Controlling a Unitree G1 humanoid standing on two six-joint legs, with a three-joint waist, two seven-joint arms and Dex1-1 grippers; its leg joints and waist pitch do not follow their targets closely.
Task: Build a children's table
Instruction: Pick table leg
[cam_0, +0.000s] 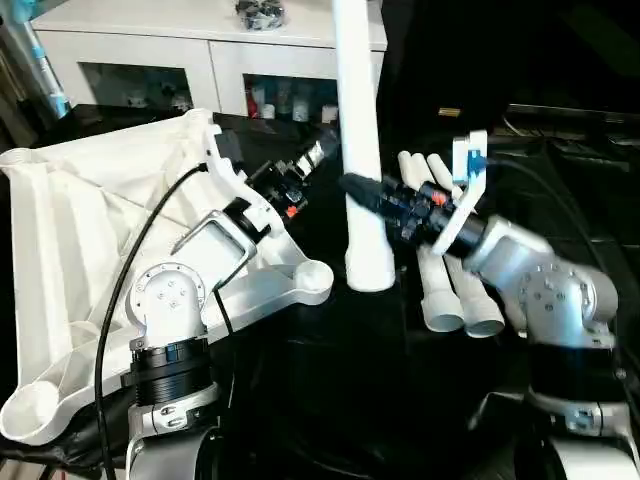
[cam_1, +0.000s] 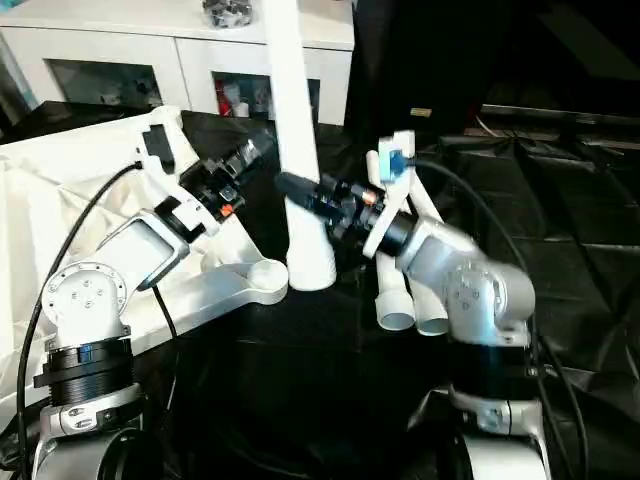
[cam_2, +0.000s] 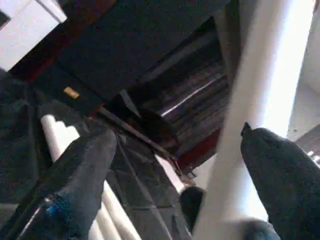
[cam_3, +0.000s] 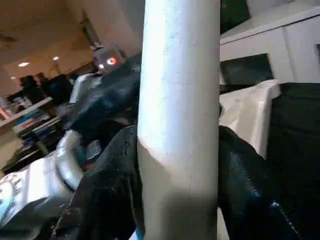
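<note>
Early stage: no leg seated yet. Right tool (cam_0: 352, 186) clamps one upright leg (cam_0: 362, 150), foot in the air beside the tabletop's (cam_0: 80, 230) corner socket (cam_0: 313, 279). Left tool (cam_0: 318, 152) spread wide, holding nothing. Spare legs (cam_0: 455, 300) lie behind.

Light: bright indoor, from above; ceiling lamps (cam_3: 22, 64) glow in the right wrist view.
Glare: upright leg (cam_0: 358, 150) and table top (cam_0: 70, 230) wash out white.
Shadow: black bench (cam_1: 580, 240) swallows detail.
Blur: left wrist view soft; fingers (cam_2: 75, 185) smeared, possibly motion.
</note>
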